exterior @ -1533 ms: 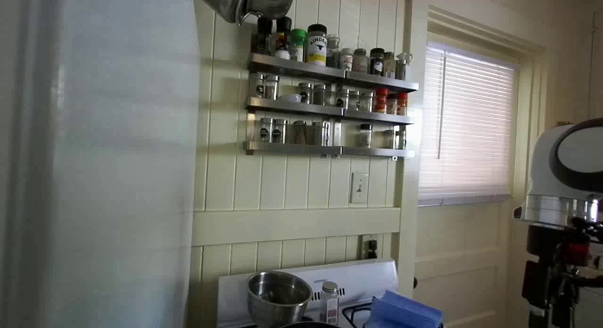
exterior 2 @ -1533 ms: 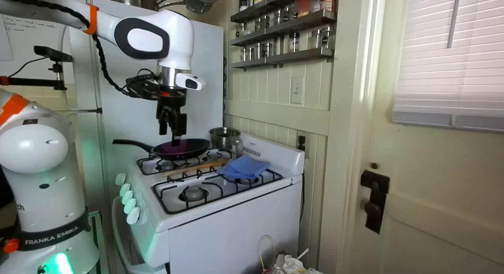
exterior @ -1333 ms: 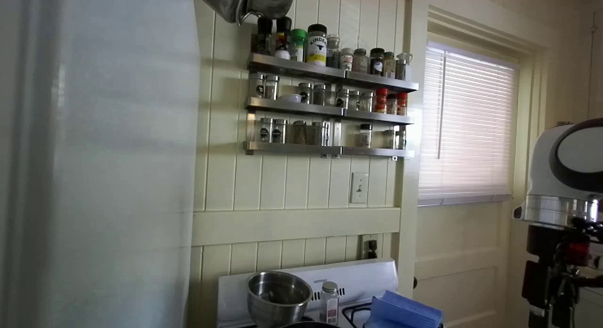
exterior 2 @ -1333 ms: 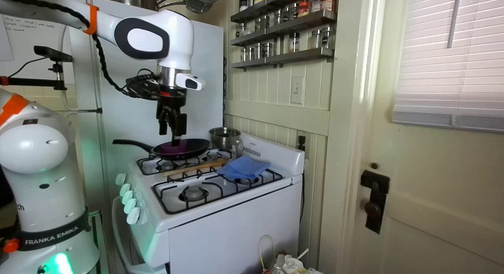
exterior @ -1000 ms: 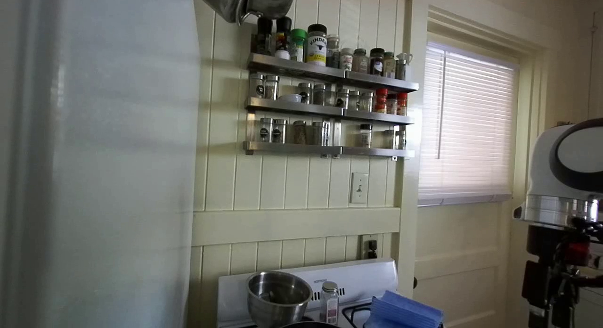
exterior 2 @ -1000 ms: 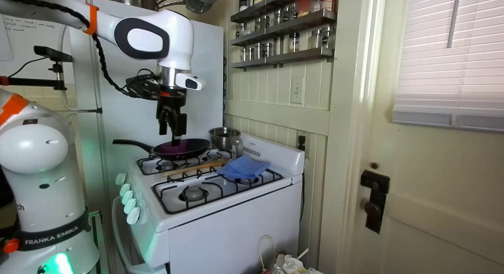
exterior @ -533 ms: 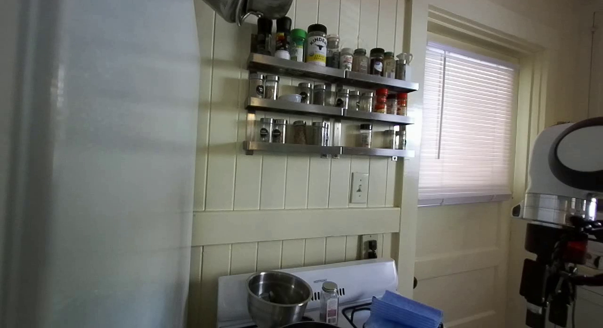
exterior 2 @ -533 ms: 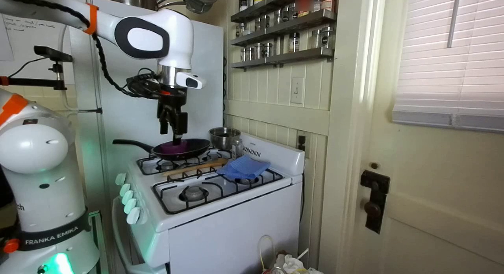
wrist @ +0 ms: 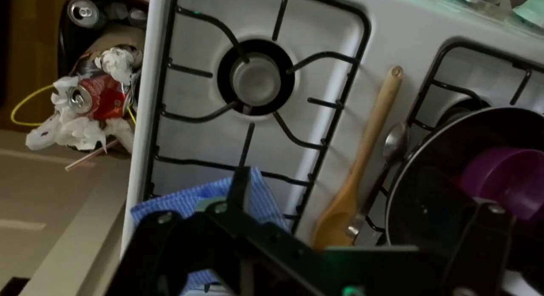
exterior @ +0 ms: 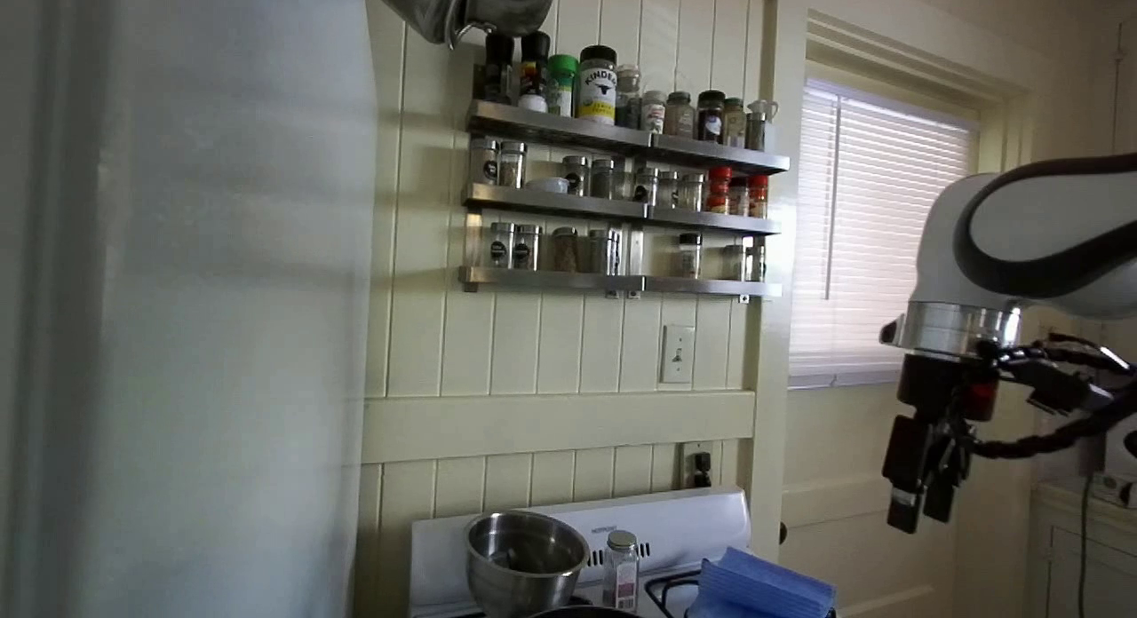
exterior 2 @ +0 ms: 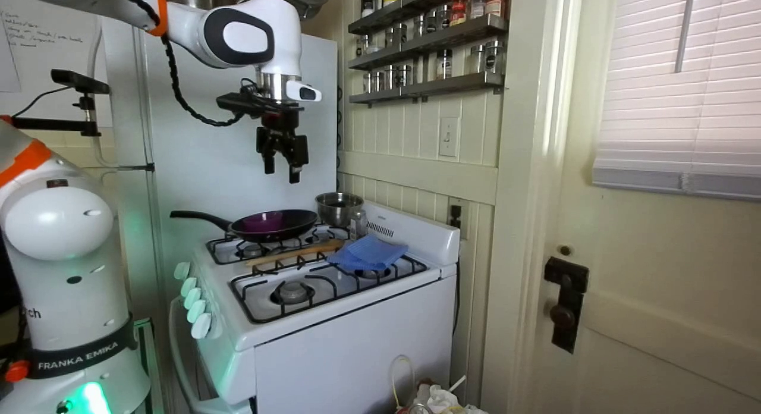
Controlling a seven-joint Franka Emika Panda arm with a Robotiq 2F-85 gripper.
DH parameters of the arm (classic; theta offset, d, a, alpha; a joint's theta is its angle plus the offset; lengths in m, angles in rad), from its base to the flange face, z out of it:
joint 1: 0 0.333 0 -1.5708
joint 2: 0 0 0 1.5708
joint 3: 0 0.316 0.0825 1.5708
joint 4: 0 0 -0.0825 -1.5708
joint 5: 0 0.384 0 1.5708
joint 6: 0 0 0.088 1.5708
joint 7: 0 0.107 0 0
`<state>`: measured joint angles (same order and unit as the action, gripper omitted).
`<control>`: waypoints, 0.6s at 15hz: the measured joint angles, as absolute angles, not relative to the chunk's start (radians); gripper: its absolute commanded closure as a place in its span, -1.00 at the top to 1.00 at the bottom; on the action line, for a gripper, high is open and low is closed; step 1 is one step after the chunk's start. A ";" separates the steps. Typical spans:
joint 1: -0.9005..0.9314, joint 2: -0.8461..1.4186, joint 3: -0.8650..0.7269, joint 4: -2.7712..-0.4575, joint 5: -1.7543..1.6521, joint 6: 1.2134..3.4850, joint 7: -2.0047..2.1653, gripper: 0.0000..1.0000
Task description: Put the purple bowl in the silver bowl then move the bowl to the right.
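The purple bowl [exterior 2: 261, 222] sits inside the black pan [exterior 2: 297, 228] on the far burner. It also shows at the right of the wrist view [wrist: 501, 177], partly cut off by the edge and behind a finger. The silver bowl [exterior 2: 339, 210] stands behind the pan near the stove's back panel; it also shows in an exterior view [exterior: 526, 574]. I cannot make it out in the wrist view. My gripper [exterior 2: 282, 175] hangs above the pan, its fingers apart and holding nothing. It shows in an exterior view too [exterior: 921, 517].
A glass shaker [exterior 2: 358, 225] stands beside the silver bowl. A blue cloth [exterior 2: 368, 253] and a wooden spoon [exterior 2: 291, 254] lie on the stove, with a metal spoon [wrist: 395, 143] by the pan. The fridge [exterior 2: 208, 134] stands behind the arm; spice shelves [exterior 2: 428, 90] hang on the wall.
My gripper has lifted away from the purple bowl, moved up and toward the silver bowl's side, and turned. Its fingers now show apart. The purple bowl stays in the pan.
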<state>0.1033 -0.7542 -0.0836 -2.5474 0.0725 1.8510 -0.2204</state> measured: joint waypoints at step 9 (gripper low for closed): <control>0.171 -0.466 -0.001 -2.261 0.073 1.814 -0.261 1.00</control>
